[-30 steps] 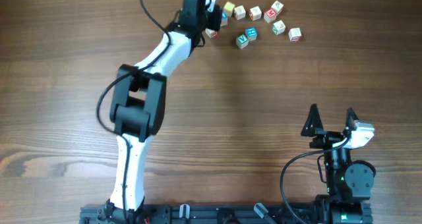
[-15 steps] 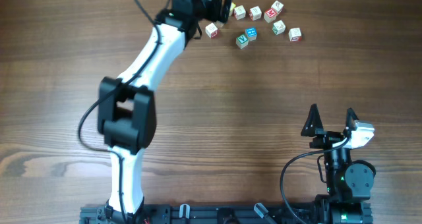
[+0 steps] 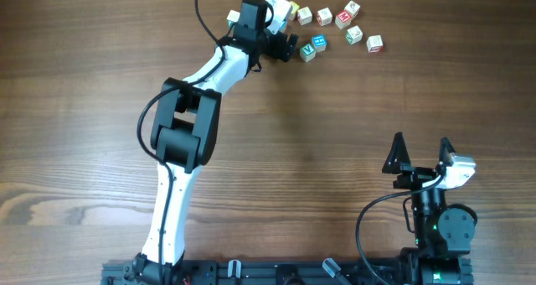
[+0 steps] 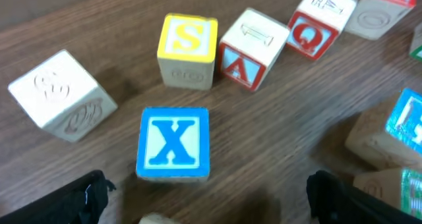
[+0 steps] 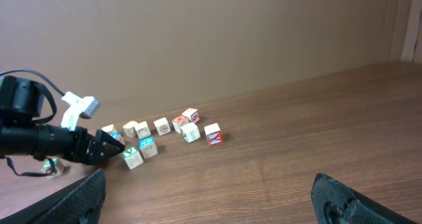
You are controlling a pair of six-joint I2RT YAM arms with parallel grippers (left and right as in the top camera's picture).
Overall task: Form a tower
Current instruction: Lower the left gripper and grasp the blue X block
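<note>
No tower shows in any view; the pale letter cubes lie singly at the far side of the table. My left gripper is open and low over the wood. Just ahead of it lies a blue X cube. Beyond that are a yellow S cube, a red A cube and a red Q cube. A plain pale cube sits to the left. A green V cube and a blue cube lie side by side by the right finger. My right gripper is open and empty.
More single cubes spread to the right: a red-faced one, a green-marked one and a red-marked one. The left arm stretches diagonally across the left half of the table. The right arm's base sits at the near edge.
My left gripper has stayed open. It has swung about over the cube cluster and now sits lower, beside the green V cube. The right arm has not moved.
</note>
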